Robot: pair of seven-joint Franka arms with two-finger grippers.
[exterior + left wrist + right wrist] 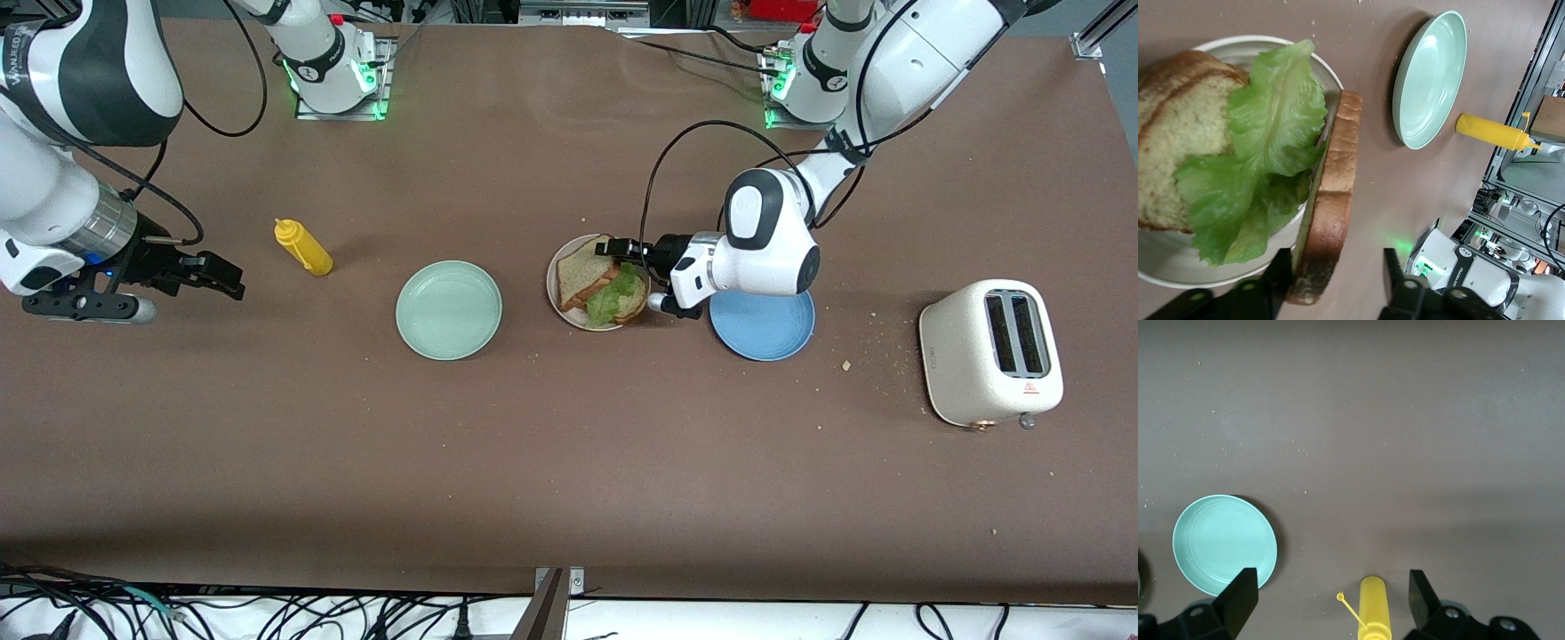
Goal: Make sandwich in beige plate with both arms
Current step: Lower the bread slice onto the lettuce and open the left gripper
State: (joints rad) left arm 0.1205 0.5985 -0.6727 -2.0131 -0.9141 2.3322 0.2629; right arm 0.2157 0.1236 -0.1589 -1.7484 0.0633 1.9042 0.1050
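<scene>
Resting on the round pale beige plate (559,300), the sandwich (601,284) of tan bread and ruffled green lettuce lies between the left gripper (1337,279)'s parted fingers. Waiting over the brown tabletop (569,462), the right gripper (1331,593) stands open.

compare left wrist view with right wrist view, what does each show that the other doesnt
Only the left wrist view shows the beige plate holding the lettuce and bread slices, with the left tool open around the slice that leans on the plate's rim. Only the right wrist view shows the right tool, open above the table. Both show the mint-green plate and the yellow bottle.
</scene>
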